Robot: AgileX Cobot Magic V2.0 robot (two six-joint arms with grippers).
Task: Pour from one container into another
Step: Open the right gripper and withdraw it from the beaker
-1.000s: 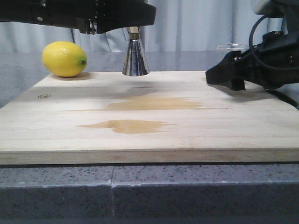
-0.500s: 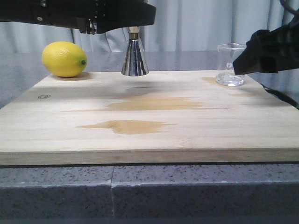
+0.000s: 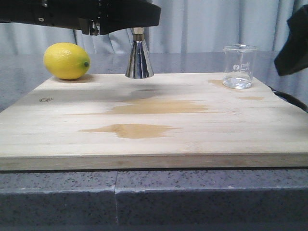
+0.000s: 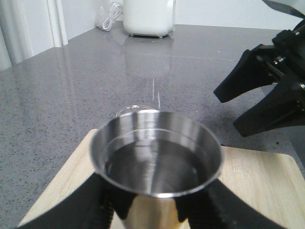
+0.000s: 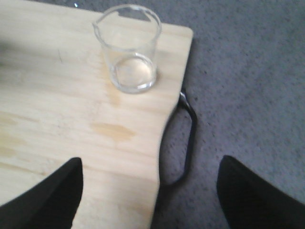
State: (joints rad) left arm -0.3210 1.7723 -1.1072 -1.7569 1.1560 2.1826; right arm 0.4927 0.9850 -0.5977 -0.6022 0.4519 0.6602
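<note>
Beaker (image 3: 238, 66): upright on wooden board's (image 3: 154, 120) far right corner, untouched. Right gripper (image 5: 150, 188): jaws wide apart, empty, well clear of it. Jigger (image 3: 139, 60): clamped by left gripper (image 4: 155, 212), liquid inside.

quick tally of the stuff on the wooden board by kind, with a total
glass beaker: 1
steel jigger: 1
lemon: 1
total: 3
</note>
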